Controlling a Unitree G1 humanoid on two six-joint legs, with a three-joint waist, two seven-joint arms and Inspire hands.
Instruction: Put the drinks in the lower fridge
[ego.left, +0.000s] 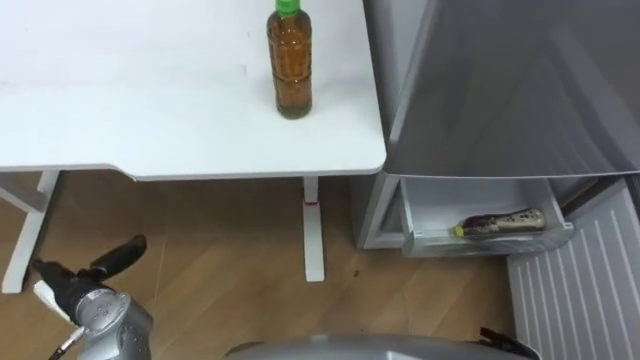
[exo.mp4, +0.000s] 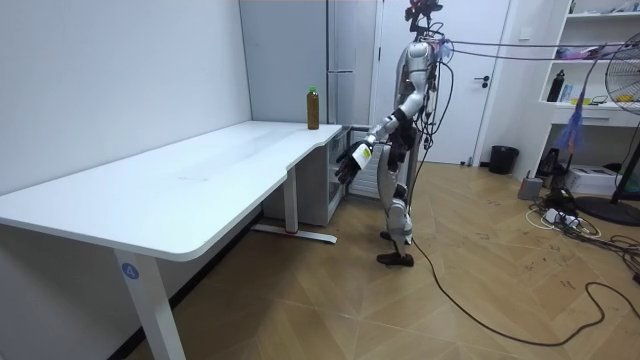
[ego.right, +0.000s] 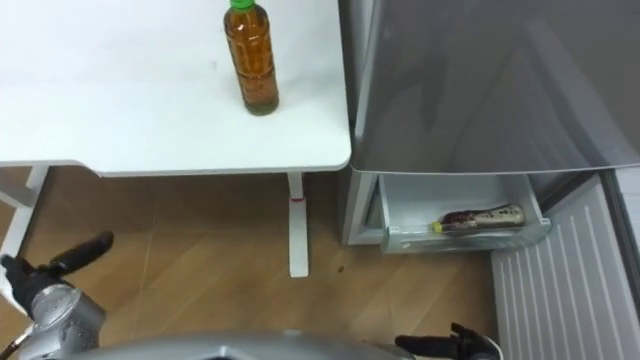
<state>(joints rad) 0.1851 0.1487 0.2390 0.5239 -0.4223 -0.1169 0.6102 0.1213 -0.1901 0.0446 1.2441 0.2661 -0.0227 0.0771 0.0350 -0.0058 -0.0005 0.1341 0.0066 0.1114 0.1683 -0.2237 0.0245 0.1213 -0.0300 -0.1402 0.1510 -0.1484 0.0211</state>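
Nearest the robot, the left hand (ego.left: 88, 287) hangs low over the wooden floor, below the table's edge, fingers spread loosely and holding nothing. The right hand (ego.right: 452, 346) barely shows at the lower edge, and it is open. The robot stands at the table's end, beside the fridge (ego.left: 500, 90).

Further out, the tea bottle (ego.left: 289, 62) stands on the white table (ego.left: 150, 110), near the corner closest to the fridge. It is upright, long axis vertical, green cap on top.

The step in hand looks like the reach for it. The left hand should probably rise clear of the table edge first, then come in from the side and wrap round the bottle's body well below the cap, so the bottle is not tipped.

To the right, the fridge's low drawer (ego.left: 428, 200) is pulled out. A second bottle (ego.left: 500, 222) lies in it on its side, long axis along the drawer's width, cap end toward the table. Laying the tea bottle parallel to it would likely fit best.
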